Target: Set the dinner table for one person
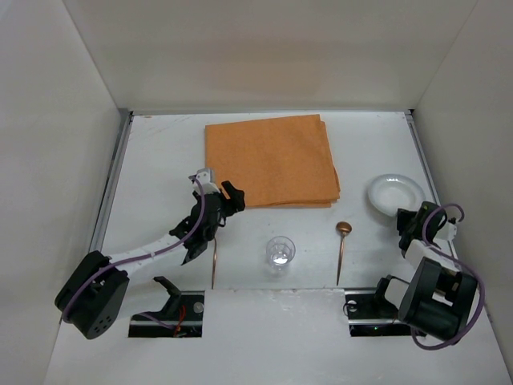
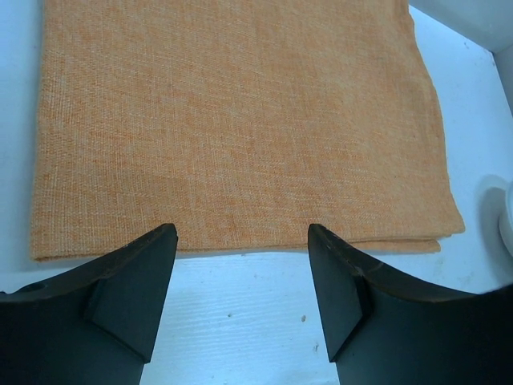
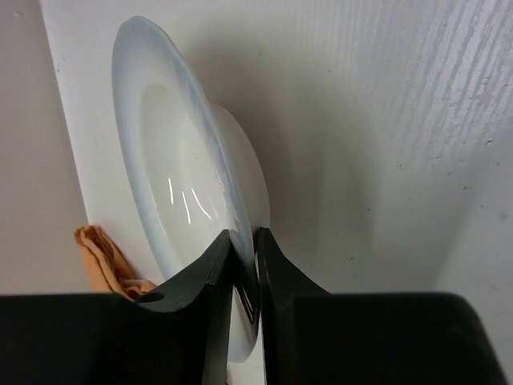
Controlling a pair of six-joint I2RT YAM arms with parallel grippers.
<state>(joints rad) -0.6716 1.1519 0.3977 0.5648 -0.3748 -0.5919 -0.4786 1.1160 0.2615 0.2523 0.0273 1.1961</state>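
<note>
Table (image 1: 160,160) is the white flat surface filling the space between the white walls, with metal rails down its left and right edges and the arm bases at its near edge. Orange cloth (image 1: 271,160) lies flat at the far middle of the tabletop. Left gripper (image 1: 228,196) is raised at the cloth's near left corner; in the left wrist view (image 2: 242,233) its fingers are wide apart with nothing between them, bare table (image 2: 240,321) below and the cloth's (image 2: 232,120) near edge just beyond the tips. White plate (image 1: 393,191) is by the right edge, close to the rail. Right gripper (image 1: 405,218) is at its near side, and in the right wrist view (image 3: 243,234) the fingers are pinched onto the plate (image 3: 160,160) rim. Glass (image 1: 280,252) stands upright at near middle. Spoon (image 1: 342,249) lies right of it, bowl pointing far. A thin utensil (image 1: 215,265) lies left of the glass, its top hidden under the left arm
</note>
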